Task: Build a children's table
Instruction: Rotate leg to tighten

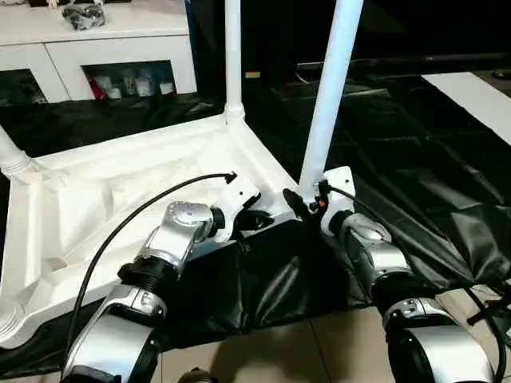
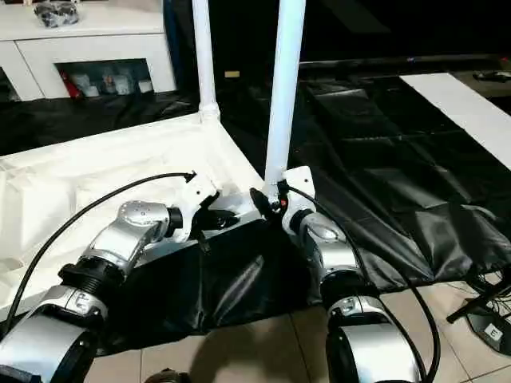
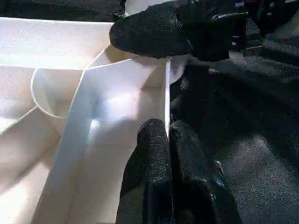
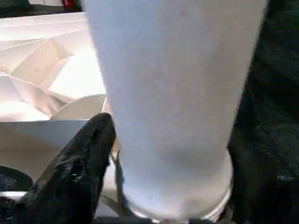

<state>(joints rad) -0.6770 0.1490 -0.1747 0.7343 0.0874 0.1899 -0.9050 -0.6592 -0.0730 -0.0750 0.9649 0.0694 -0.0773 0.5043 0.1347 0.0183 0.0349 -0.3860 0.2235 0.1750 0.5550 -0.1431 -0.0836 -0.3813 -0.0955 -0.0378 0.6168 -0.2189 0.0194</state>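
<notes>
The children's table lies upside down on a black sheet, its ribbed white underside (image 1: pixel 96 199) facing up. One leg (image 1: pixel 232 56) stands in the far corner socket, and stubs of two more legs show at the left edge (image 1: pixel 12 155) and near left corner (image 1: pixel 8 319). My left gripper (image 1: pixel 254 217) is shut on the thin rim wall at the near right corner, its fingers (image 3: pixel 152 154) pinching the wall. A fourth leg (image 1: pixel 329 96) stands upright at that corner. My right gripper (image 1: pixel 307 203) is open at that leg's base, one finger (image 4: pixel 84 158) beside the tube (image 4: pixel 173 102).
A white cabinet (image 1: pixel 96 40) with glass doors stands at the back left, a dark bundle (image 1: pixel 84 12) on top. The black sheet (image 1: pixel 415 159) spreads right, with a white strip (image 1: pixel 471 92) at the far right. Tiled floor and a black stand foot (image 2: pixel 487 319) lie near my right arm.
</notes>
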